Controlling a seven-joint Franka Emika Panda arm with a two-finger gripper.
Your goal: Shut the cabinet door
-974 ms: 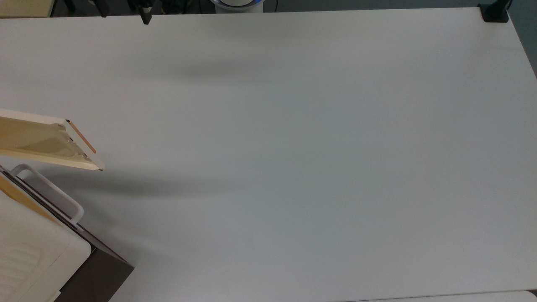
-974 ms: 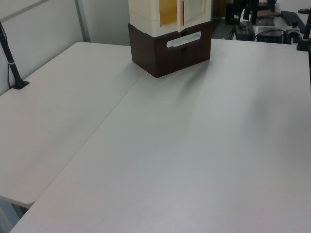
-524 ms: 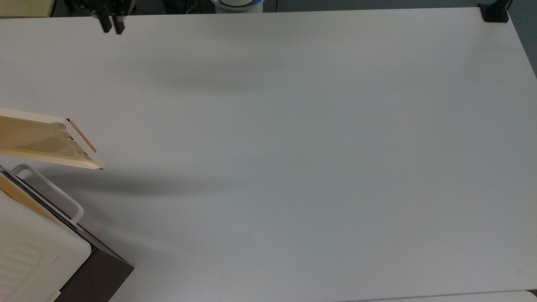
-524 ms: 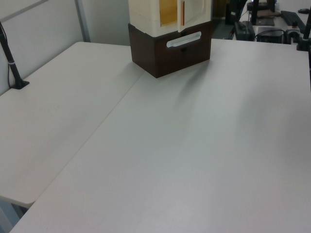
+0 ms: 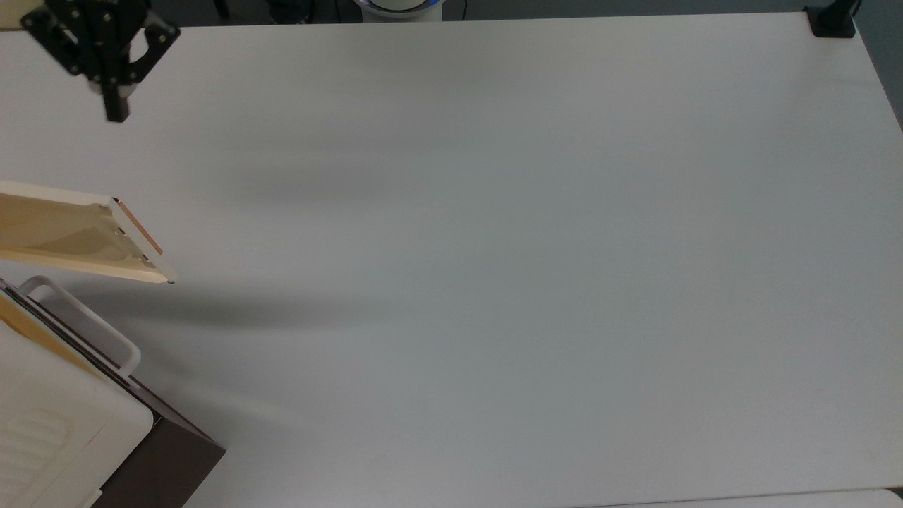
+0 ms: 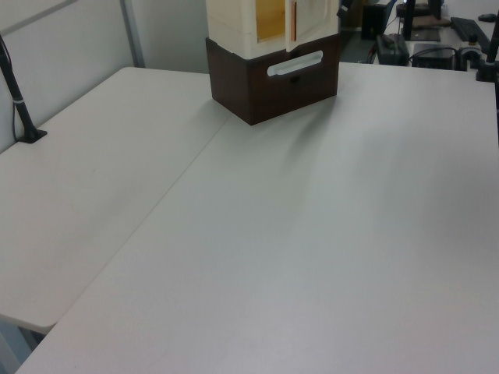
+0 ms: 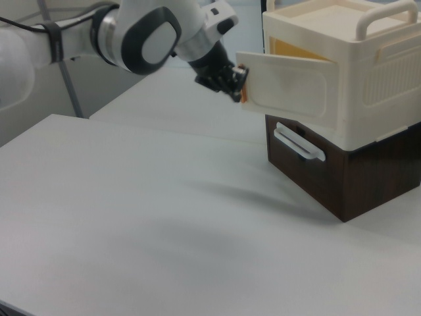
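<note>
The cabinet [image 5: 56,423] stands at the top view's lower left, with a white ribbed top and a dark brown side. The cabinet door [image 5: 63,236] swings out wide from it, its copper handle [image 5: 137,227] along the free edge. My gripper [image 5: 116,111] hangs off the door's outer side, its fingers together in one dark tip, holding nothing. In the right view the gripper [image 7: 231,84] sits just left of the door [image 7: 289,89], close to the handle [image 7: 244,84]; I cannot tell whether they touch. In the left view the cabinet [image 6: 273,70] stands at the table's far end.
A white loop rail [image 5: 85,321] sticks out of the cabinet front below the door. The white table [image 5: 494,247] stretches wide and bare to the top view's right. A black post base [image 5: 832,21] sits at the far right corner.
My gripper has moved to the top view's left and down toward the door's free edge. Its fingers stood apart half a second ago and are now together. The door has not moved.
</note>
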